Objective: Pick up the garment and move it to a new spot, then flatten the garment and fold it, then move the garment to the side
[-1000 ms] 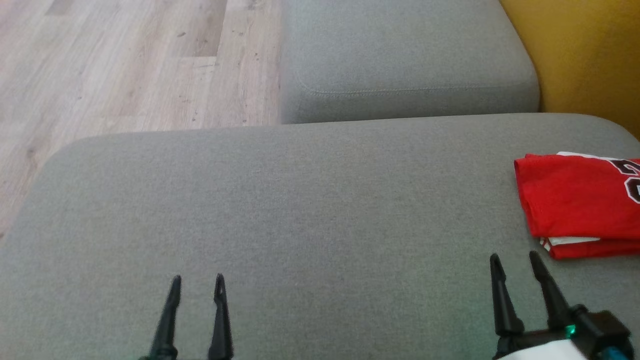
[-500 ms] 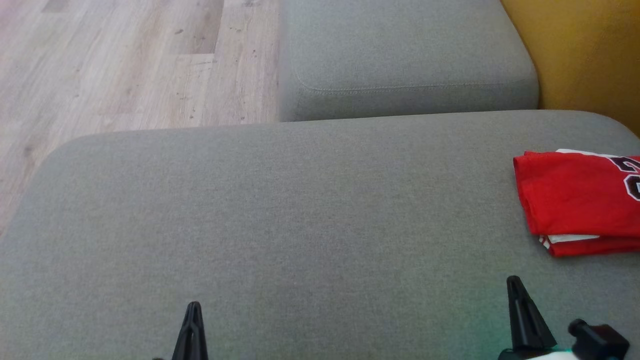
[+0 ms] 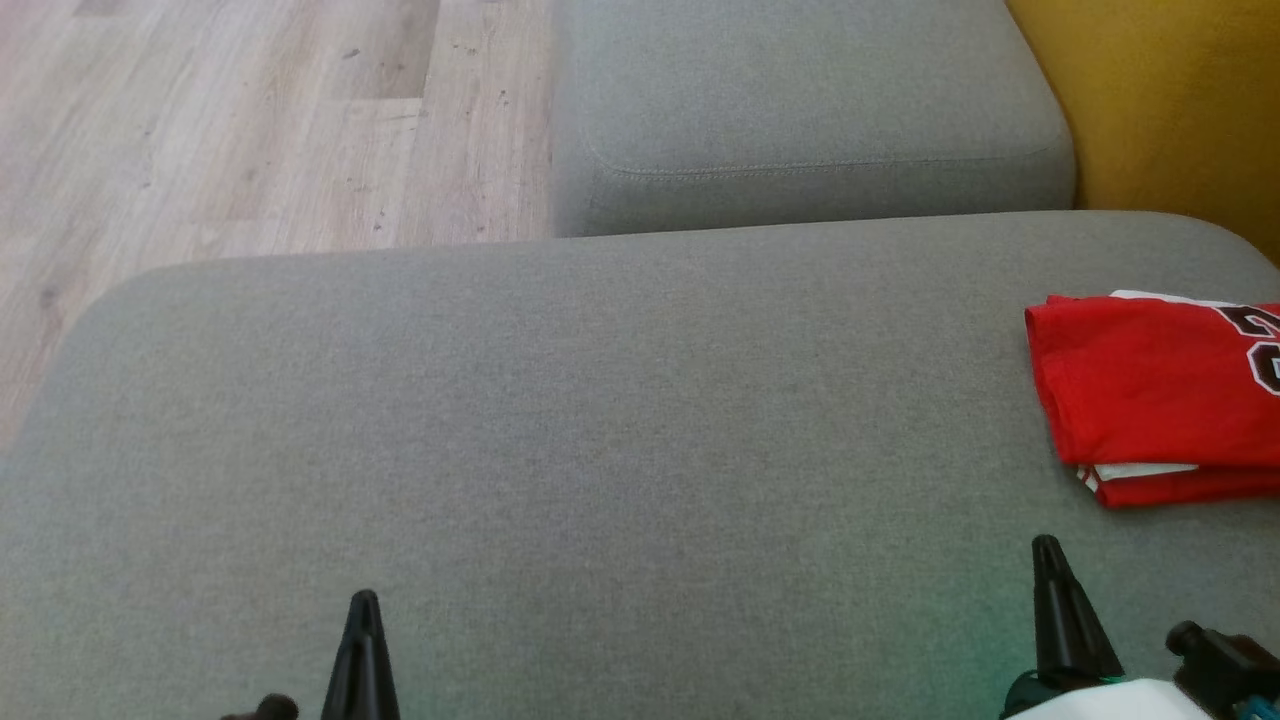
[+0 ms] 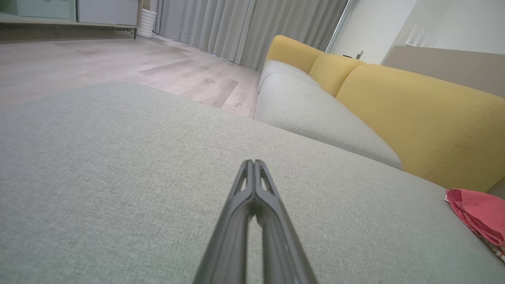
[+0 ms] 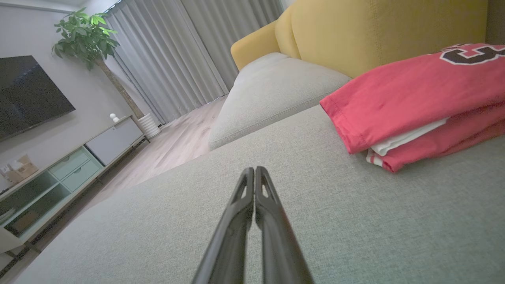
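surface: grey sofa cushion point(image 3: 600, 400) | on it: folded red garment point(image 3: 1150, 390)

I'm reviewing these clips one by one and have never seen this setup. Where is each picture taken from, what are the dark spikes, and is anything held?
This is a wheeled robot with two arms. One picture looks down from its head; the other two look along each arm's tool from the wrist. The dark spikes are those tools: the left tool and the right tool, each shut tight and holding nothing. They sit at the near side of a grey sofa seat. A folded red garment lies at the seat's right side, apart from both tools.
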`<state>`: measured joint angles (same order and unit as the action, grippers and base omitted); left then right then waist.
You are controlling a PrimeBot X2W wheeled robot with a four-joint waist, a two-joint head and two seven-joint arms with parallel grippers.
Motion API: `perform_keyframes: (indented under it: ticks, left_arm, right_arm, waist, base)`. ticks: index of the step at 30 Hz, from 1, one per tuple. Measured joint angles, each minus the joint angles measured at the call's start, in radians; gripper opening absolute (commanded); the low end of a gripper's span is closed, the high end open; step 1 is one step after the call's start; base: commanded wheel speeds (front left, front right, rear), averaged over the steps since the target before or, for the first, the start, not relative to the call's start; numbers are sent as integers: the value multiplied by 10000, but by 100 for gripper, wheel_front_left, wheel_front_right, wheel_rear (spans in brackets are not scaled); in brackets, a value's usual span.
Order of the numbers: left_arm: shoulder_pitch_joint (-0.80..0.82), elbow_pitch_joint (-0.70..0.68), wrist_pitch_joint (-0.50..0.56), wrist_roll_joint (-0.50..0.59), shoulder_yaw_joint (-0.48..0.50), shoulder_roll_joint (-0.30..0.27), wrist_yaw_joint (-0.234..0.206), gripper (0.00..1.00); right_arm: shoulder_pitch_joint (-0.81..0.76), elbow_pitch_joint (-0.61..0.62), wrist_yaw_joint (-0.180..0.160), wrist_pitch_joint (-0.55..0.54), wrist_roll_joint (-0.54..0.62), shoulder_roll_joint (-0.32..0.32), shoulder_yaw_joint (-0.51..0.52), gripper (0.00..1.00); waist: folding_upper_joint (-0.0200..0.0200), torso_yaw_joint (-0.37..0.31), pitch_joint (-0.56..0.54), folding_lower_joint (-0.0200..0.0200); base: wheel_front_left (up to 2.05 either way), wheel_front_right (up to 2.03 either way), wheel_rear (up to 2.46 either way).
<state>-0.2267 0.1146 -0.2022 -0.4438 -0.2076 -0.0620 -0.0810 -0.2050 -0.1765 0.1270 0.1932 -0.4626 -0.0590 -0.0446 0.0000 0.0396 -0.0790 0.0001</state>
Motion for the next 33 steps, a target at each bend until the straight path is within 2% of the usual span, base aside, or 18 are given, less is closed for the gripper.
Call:
perform_keyframes:
  ticks: [33]
  left_arm:
    - [817, 476, 792, -3973, 675, -79, 639, 0]
  right_arm:
    - [824, -314, 0, -876, -3854, -13, 430, 0]
  waist:
    - [0, -129, 270, 0]
  base:
    - [0, 0, 0]
